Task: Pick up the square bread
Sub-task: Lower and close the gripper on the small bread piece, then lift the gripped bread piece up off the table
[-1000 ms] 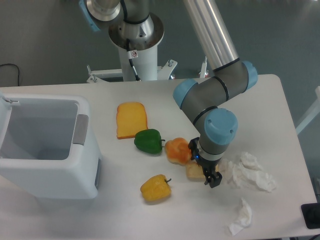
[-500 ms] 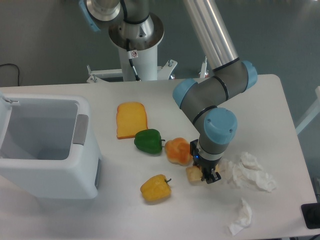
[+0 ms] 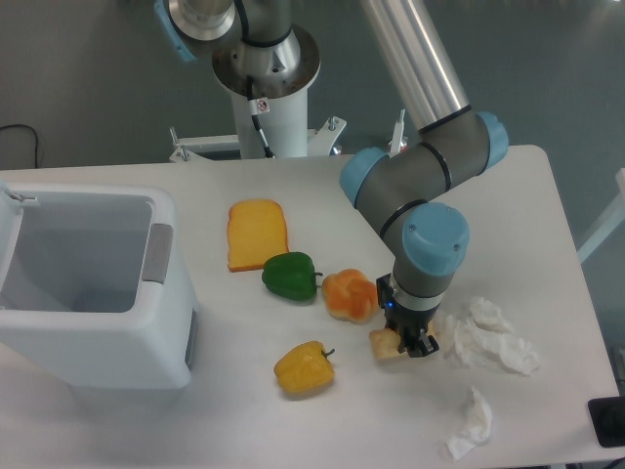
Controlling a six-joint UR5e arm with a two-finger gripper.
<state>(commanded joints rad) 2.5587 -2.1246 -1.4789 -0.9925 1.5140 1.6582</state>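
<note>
The square bread [image 3: 383,344] shows only as a pale tan corner under the wrist, just right of the round orange bun [image 3: 349,294]. My gripper [image 3: 406,343] points straight down over it with its fingers closed against the loaf. Most of the bread is hidden by the blue-grey wrist. The loaf appears slightly off the table, though I cannot be sure.
A flat orange toast slice [image 3: 257,234] lies at the back. A green pepper [image 3: 290,276] sits left of the bun and a yellow pepper [image 3: 304,368] nearer the front. Crumpled white tissues [image 3: 488,335] lie right of the gripper. A white bin [image 3: 88,283] stands at the left.
The fingers have closed on the square bread. The wrist has shifted slightly right, and less of the loaf shows than before.
</note>
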